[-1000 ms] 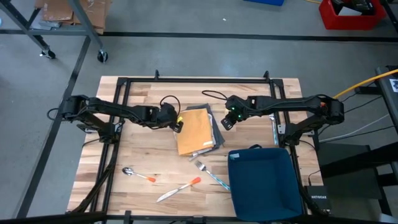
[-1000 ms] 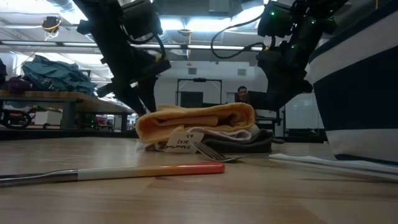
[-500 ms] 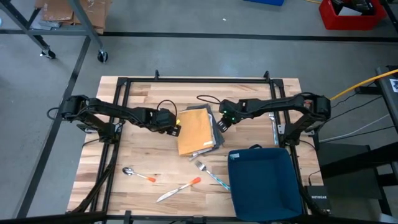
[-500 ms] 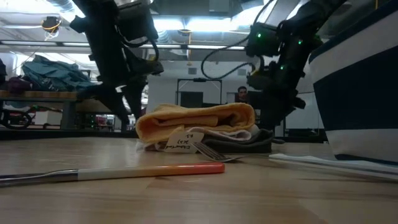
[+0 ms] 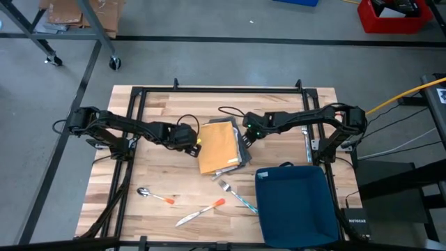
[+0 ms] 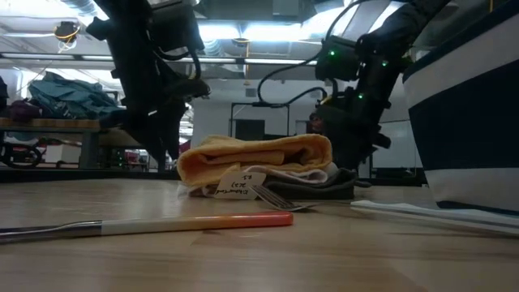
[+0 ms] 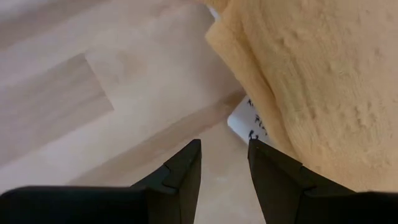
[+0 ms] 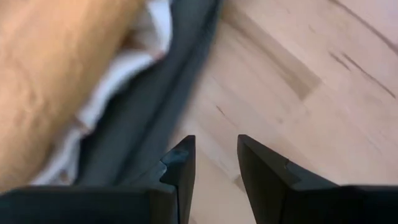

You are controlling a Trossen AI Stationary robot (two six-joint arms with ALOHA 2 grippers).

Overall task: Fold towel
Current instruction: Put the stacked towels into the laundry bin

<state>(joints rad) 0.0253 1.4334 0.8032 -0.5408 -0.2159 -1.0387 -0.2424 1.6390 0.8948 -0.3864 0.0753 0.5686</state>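
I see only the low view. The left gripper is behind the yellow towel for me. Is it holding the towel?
Observer: No. The left gripper is open and holds nothing; it sits beside the yellow towel, near its white tag.
Operator: And the right gripper?
Observer: The right gripper is open over bare table, next to the dark cloth under the towel.
Operator: What lies between those two cloths?
Observer: A white cloth.

Left gripper (image 7: pixel 224 158) and right gripper (image 8: pixel 214 152) parted, empty
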